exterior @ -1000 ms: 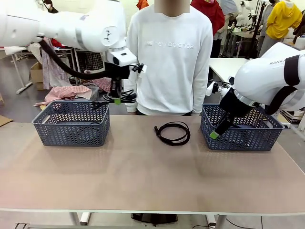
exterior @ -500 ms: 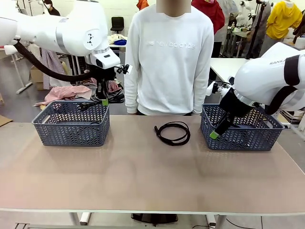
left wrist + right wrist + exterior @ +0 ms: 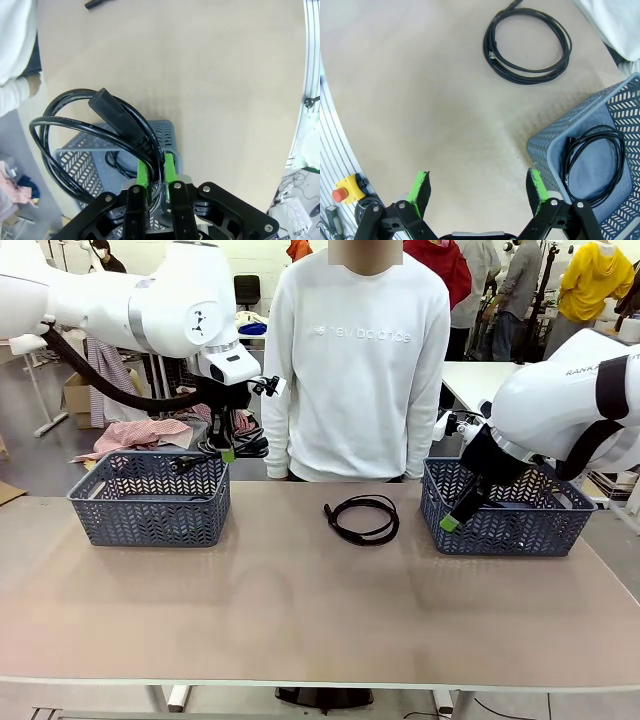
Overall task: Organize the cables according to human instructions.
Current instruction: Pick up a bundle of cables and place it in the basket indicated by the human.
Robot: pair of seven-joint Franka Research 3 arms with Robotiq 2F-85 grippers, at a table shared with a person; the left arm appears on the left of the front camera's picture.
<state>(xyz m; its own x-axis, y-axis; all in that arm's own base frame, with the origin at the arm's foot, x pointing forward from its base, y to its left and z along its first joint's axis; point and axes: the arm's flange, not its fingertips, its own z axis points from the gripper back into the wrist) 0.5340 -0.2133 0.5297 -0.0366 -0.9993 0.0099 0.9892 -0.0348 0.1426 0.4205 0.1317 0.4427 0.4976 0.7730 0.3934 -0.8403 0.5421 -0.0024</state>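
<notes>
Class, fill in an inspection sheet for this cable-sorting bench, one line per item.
Surface: beige table carrying left basket and right basket.
Job's things: loose cord coiled mid-table; held cord above left basket; third cord in right basket; fourth cord in left basket.
Clutter: nothing seen.
Grippers: left gripper shut on held cord; right gripper open, near right basket.
Cables: black hose along left arm.
Surroundings: person at far side; red stop button by table edge.
</notes>
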